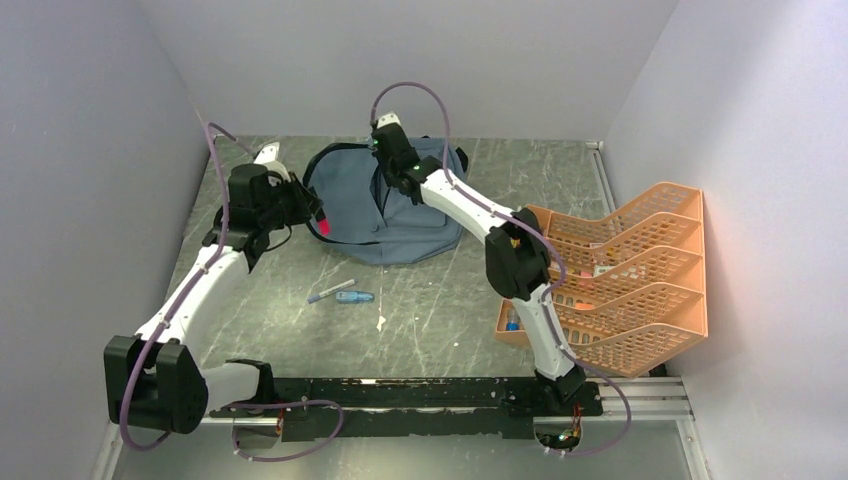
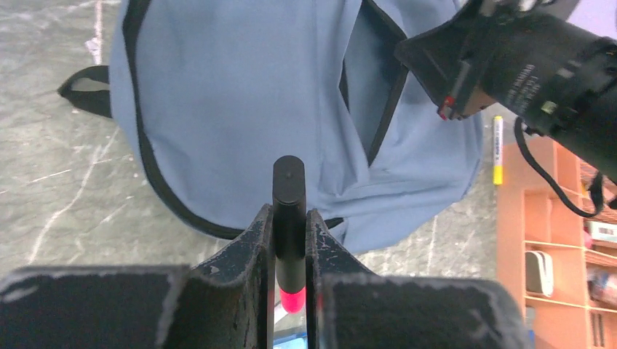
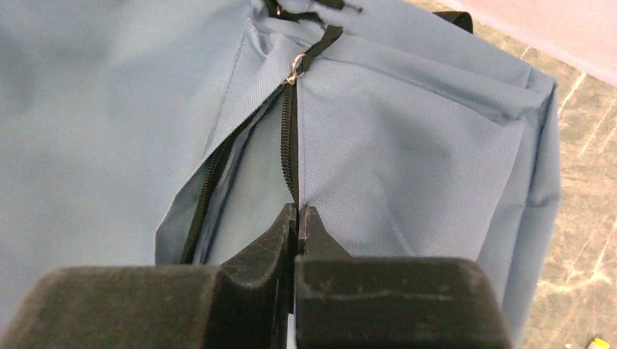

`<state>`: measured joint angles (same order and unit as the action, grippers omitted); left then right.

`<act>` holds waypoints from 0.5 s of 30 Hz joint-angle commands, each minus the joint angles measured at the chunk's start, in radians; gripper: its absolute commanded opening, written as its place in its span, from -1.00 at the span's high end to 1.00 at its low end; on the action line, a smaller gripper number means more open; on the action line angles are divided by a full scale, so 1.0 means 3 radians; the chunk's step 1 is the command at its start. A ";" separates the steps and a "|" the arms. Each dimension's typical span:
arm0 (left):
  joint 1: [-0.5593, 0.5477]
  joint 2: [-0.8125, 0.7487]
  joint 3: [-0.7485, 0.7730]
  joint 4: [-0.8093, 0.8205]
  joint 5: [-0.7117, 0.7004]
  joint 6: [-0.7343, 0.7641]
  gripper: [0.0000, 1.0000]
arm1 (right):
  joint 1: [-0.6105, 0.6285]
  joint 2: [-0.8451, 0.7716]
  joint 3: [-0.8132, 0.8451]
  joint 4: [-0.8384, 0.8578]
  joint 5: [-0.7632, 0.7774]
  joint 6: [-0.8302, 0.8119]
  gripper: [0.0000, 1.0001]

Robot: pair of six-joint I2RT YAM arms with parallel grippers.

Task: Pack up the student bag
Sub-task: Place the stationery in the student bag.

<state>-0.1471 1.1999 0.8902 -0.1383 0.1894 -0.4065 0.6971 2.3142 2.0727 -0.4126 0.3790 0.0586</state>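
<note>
The slate blue student bag (image 1: 415,215) lies flat at the back middle of the table, its black zip partly undone. My right gripper (image 3: 297,214) is shut on the zip edge of the bag (image 3: 407,145), below the metal zip pull (image 3: 295,69). From above, the right gripper (image 1: 390,180) sits over the bag's middle. My left gripper (image 2: 289,214) is shut on a black marker (image 2: 289,185) with a pink end, held just left of the bag (image 2: 240,109). From above, the left gripper (image 1: 315,215) hovers at the bag's left edge.
An orange mesh tray organiser (image 1: 640,270) stands at the right and holds small items. A blue screwdriver (image 1: 353,297), a grey pen (image 1: 330,292) and a white scrap (image 1: 381,322) lie on the table in front of the bag. A yellow marker (image 2: 498,149) lies beside the organiser.
</note>
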 commanded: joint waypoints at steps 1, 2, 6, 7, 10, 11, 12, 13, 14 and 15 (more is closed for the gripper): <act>0.0015 0.0090 0.0237 0.0227 0.0274 -0.0209 0.90 | 0.0013 -0.0517 -0.0318 0.0207 -0.0465 -0.0056 1.00; 0.0015 0.0113 0.0279 0.0248 0.0274 -0.0259 0.90 | 0.0013 -0.0626 -0.0464 0.0302 -0.0538 -0.0060 1.00; 0.0008 0.0214 0.0374 0.0415 0.0228 -0.0595 0.90 | 0.0013 -0.0910 -0.0872 0.0513 -0.0761 0.0003 1.00; 0.0005 0.0241 0.0387 0.0479 0.0231 -0.0686 0.90 | 0.0013 -0.0960 -0.0920 0.0525 -0.0780 0.0033 1.00; -0.0072 0.0314 0.0363 0.0787 0.0128 -0.0936 0.90 | 0.0006 -0.1071 -0.1053 0.0572 -0.0837 0.0112 1.00; -0.0141 0.0320 0.0320 0.0905 0.0023 -0.0988 0.90 | 0.0006 -0.1104 -0.1094 0.0592 -0.0855 0.0146 1.00; -0.0228 0.0321 0.0262 0.1102 -0.0128 -0.1011 0.90 | 0.0001 -0.1135 -0.1133 0.0609 -0.0886 0.0186 1.00; -0.0316 0.0332 0.0205 0.1199 -0.0269 -0.1029 0.90 | -0.0008 -0.1160 -0.1156 0.0628 -0.0939 0.0230 1.00; -0.0402 0.0354 0.0148 0.1391 -0.0358 -0.1045 0.90 | -0.0024 -0.1178 -0.1172 0.0633 -0.0992 0.0284 1.00; -0.0469 0.0394 0.0099 0.1531 -0.0415 -0.1051 0.90 | -0.0036 -0.1190 -0.1175 0.0633 -0.1049 0.0327 1.00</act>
<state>-0.2077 1.2968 0.9630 0.0822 0.1741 -0.6563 0.6930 2.0300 1.7329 -0.2737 0.1524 0.0914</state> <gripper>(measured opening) 0.161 0.016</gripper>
